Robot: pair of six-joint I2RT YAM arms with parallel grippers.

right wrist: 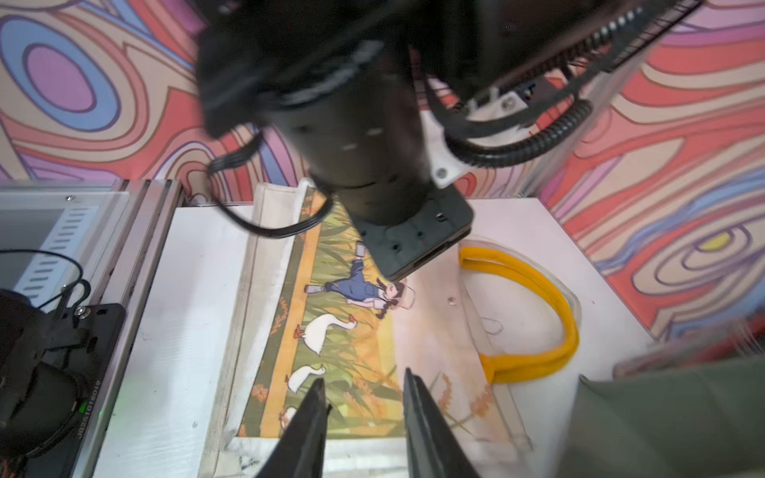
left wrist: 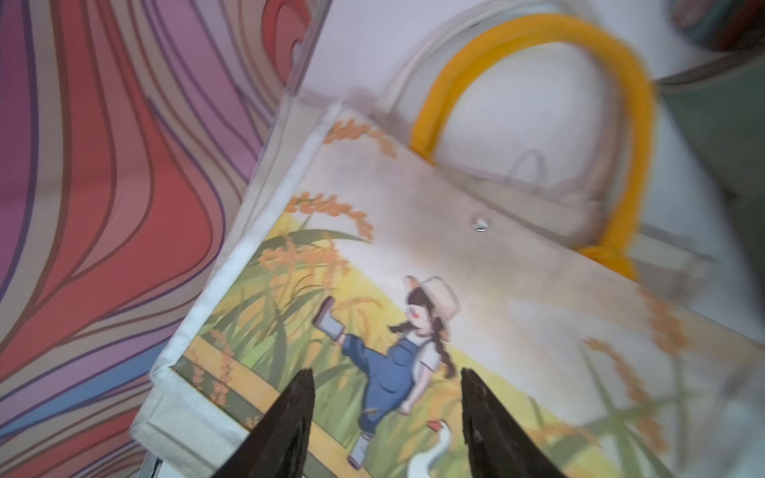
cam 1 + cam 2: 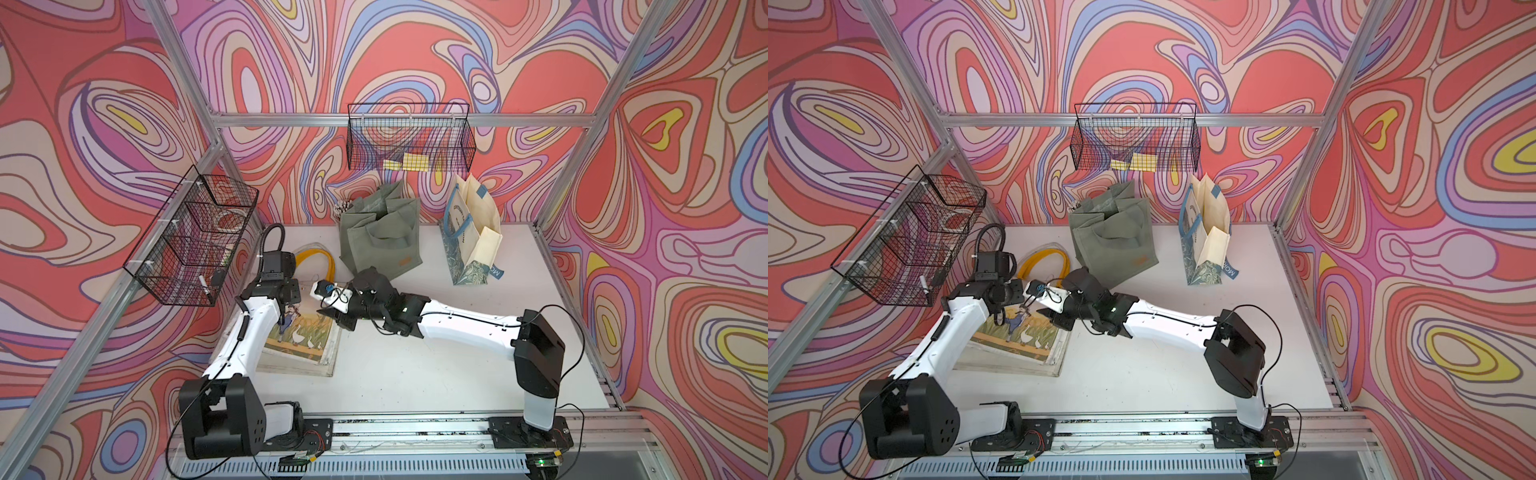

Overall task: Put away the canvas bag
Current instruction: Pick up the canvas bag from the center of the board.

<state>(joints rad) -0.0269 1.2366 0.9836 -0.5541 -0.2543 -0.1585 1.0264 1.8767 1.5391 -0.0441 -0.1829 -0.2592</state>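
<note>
canvas bag (image 3: pixel 303 340) lies flat by the table's (image 3: pixel 436 374) left edge; left gripper (image 2: pixel 387 372) and right gripper (image 1: pixel 364 376) sit over it, jaws apart, holding nothing; free tabletop spreads rightward.

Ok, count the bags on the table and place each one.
3. The printed canvas bag lies flat at the left; the green bag stands at the back middle; the cream paper bag stands right of it. No others show.
</note>
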